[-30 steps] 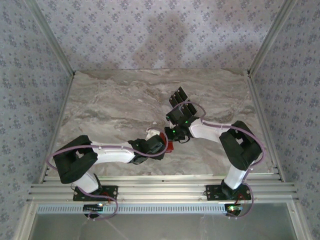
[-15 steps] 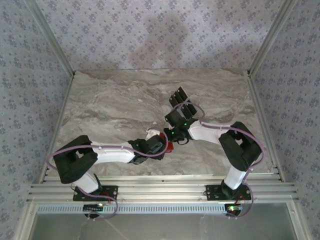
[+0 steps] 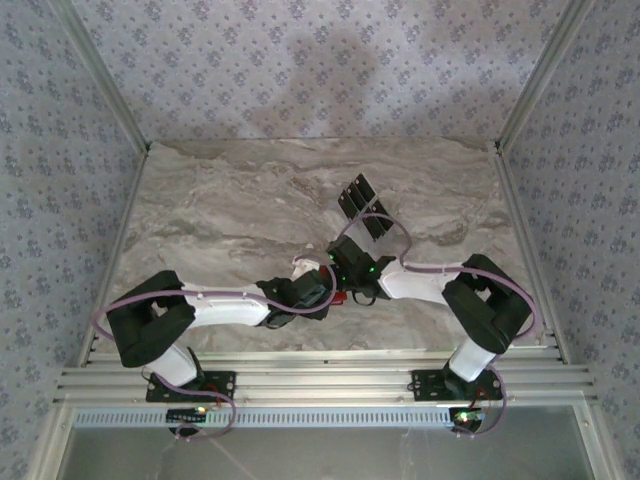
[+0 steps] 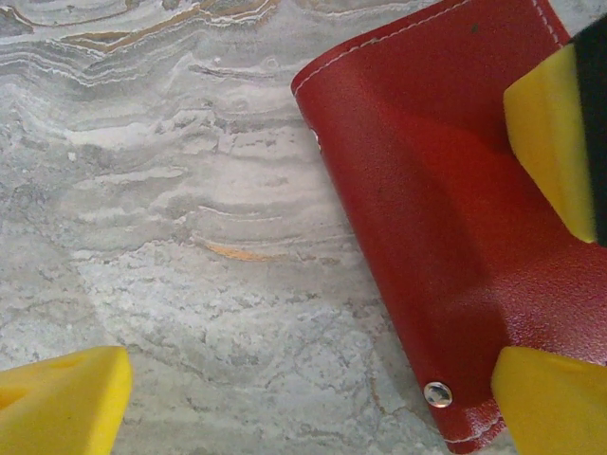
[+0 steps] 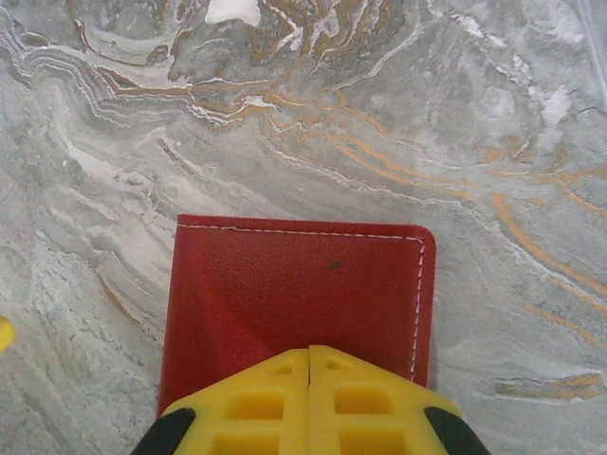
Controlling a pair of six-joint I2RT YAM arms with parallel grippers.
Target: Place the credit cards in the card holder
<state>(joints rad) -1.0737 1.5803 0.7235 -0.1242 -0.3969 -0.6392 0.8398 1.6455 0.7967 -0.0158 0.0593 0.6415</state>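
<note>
Two grippers meet at the red card holder point(image 5: 294, 294), near-centre of the marble table point(image 3: 220, 200).
Right gripper point(image 5: 310, 365) is closed tight, its yellow pads pressed together with nothing visible between them and the tips down on the holder's red cover. Left gripper point(image 4: 308, 408) is spread wide and grips nothing. One pad point(image 4: 545, 403) overlaps the holder's corner beside the snap stud point(image 4: 437, 393), the other is over bare table. Holder lies flat, red outside up. Black credit cards point(image 3: 357, 195) sit in a dark cluster just far of the right gripper, apart from the holder.
</note>
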